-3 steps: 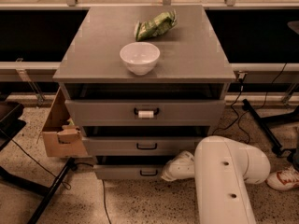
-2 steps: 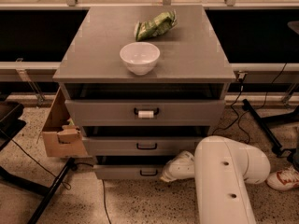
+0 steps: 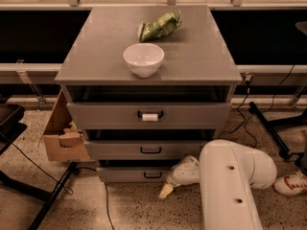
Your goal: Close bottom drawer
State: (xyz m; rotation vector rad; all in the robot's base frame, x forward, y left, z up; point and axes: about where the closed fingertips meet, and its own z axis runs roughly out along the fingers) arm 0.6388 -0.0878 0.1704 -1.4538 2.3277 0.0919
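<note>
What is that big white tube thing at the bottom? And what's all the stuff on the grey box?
The big white tube is a robot's arm. At its end is the gripper, which works as its hand. It is down low by the floor, right next to the bottom drawer of the grey cabinet.

There is only one camera view. It is taken from in front of the cabinet and higher up, looking down over the arm.

On top of the cabinet sit a white bowl and, behind it, a crumpled green bag. The cabinet has three drawers, and all of them look pulled out a little. I cannot see anything in the gripper. A cardboard box stands on the floor beside the cabinet, on the left of the picture.
</note>
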